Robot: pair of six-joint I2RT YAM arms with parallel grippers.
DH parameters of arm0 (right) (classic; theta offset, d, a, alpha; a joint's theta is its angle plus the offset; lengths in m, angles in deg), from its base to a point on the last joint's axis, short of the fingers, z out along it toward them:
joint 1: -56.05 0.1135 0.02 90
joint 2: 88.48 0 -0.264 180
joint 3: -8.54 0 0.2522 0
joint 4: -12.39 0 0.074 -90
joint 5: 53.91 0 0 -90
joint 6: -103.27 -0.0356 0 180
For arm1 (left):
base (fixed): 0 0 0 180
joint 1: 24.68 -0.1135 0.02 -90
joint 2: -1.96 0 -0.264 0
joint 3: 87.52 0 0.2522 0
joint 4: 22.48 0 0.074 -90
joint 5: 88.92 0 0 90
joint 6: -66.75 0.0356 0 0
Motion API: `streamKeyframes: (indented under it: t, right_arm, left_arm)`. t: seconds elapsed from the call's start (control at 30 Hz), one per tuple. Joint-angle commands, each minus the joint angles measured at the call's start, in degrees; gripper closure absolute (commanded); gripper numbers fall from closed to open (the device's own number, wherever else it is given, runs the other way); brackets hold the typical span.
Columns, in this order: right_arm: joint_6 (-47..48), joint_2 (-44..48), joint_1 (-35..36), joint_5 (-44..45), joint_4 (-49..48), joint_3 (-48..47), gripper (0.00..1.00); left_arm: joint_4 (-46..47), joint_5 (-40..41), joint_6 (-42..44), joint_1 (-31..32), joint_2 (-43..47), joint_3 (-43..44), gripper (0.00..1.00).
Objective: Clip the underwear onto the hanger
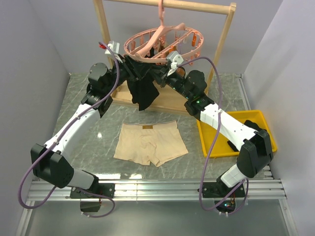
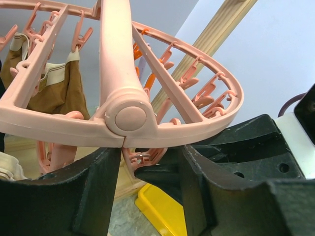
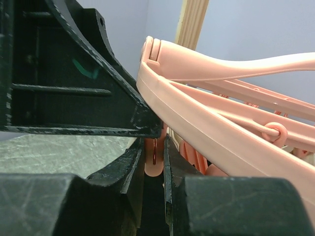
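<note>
The beige underwear (image 1: 150, 142) lies flat on the table, in front of both arms and touched by neither. The pink hanger (image 1: 162, 42) hangs by its hook from the wooden rack; its ring also shows in the left wrist view (image 2: 123, 118) and the right wrist view (image 3: 206, 123). My right gripper (image 1: 160, 69) (image 3: 153, 147) is under the ring's near side, shut on a pink clip (image 3: 153, 157). My left gripper (image 1: 132, 65) (image 2: 147, 167) is just beside it under the ring, jaws apart, with a clip (image 2: 142, 157) and a black wedge between them.
A black garment (image 1: 142, 93) hangs below the left gripper at the hanger's near edge. A brown garment (image 2: 54, 88) is clipped on the far side. The wooden rack (image 1: 224, 44) stands at the back. A yellow tray (image 1: 256, 120) sits at the right.
</note>
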Motion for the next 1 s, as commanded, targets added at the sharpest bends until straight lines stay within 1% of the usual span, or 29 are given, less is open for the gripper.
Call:
streamKeyframes:
  t: [0.0, 0.1, 0.2, 0.23, 0.3, 0.37, 0.4, 0.43, 0.47, 0.5, 0.53, 0.6, 0.67, 0.73, 0.77, 0.8, 0.87, 0.97]
  right_arm:
    - [-0.7, -0.15, 1.91, -3.42, -0.44, -0.06, 1.0]
    - [-0.79, 0.03, 1.91, -3.5, -0.53, 0.2, 1.0]
    - [-0.79, 0.2, 2.0, -3.77, -0.35, 0.55, 1.0]
    - [-0.7, 0.46, 1.91, -3.94, -0.18, 0.64, 1.0]
    - [-0.18, 0.73, 2.0, -4.2, 0.17, 1.43, 1.0]
    - [0.18, 1.43, 2.0, -4.29, 0.61, 2.13, 1.0]
    - [0.44, 1.87, 1.91, -4.29, 1.31, 3.1, 1.0]
    - [0.53, 2.66, 1.91, -4.29, 1.67, 3.54, 0.93]
    - [0.62, 3.1, 1.82, -4.47, 1.93, 4.15, 0.85]
    - [0.53, 3.62, 1.65, -4.3, 2.37, 5.47, 0.69]
    - [0.36, 4.5, 1.56, -4.47, 2.64, 6.0, 0.63]
    - [-0.6, 5.38, 0.68, -4.82, 4.64, 7.06, 0.52]
    - [-1.49, 6.61, 0.07, -7.53, 6.24, 8.19, 0.51]
    - [-0.35, 7.75, -0.46, -9.65, 9.83, 8.9, 0.51]
    - [0.17, 7.93, -0.55, -12.09, 11.32, 9.52, 0.52]
    - [1.57, 8.02, -0.55, -13.07, 15.17, 9.7, 0.52]
    - [1.59, 7.85, -0.55, -17.1, 18.79, 10.31, 0.52]
    - [-0.43, 6.89, 1.03, -19.84, 25.64, 12.32, 0.56]
  left_arm:
    - [5.07, 1.99, -0.17, 0.18, 0.07, 0.19, 0.47]
    - [4.98, 2.26, 0.01, 0.18, -0.1, 0.28, 0.53]
    - [5.07, 2.52, -0.08, 0.18, -0.11, 0.37, 0.65]
    - [5.33, 2.7, -0.17, 0.09, -0.02, 0.37, 0.72]
    - [5.42, 2.7, -0.43, 0.09, -0.11, 0.2, 0.78]
    - [4.81, 2.61, -0.43, 0.09, -0.28, 0.46, 0.91]
    - [4.8, 2.35, -0.34, 0.09, -0.2, 0.37, 0.96]
    - [4.8, 2.43, -0.26, 0.09, -0.19, 0.28, 1.0]
    - [4.63, 2.52, -0.26, 0.09, -0.11, 0.37, 1.0]
    - [4.37, 2.61, -0.17, 0.09, -0.19, 0.37, 1.0]
    - [4.36, 2.52, 0.01, 0.09, -0.28, 0.28, 1.0]
    - [4.45, 2.43, 0.1, 0.09, -0.11, 0.19, 1.0]
    - [4.45, 2.26, 0.44, 0.09, -0.11, 0.11, 1.0]
    - [4.02, 2.08, 0.71, 0.09, -0.28, 0.46, 1.0]
    - [3.92, 2.08, 0.88, 0.09, -0.46, 0.54, 1.0]
    - [3.84, 2.0, 0.97, 0.09, -0.46, 0.63, 1.0]
    - [3.84, 1.99, 1.06, 0.18, -0.46, 0.63, 1.0]
    - [3.66, 1.99, 0.89, 0.09, -0.63, 0.72, 1.0]
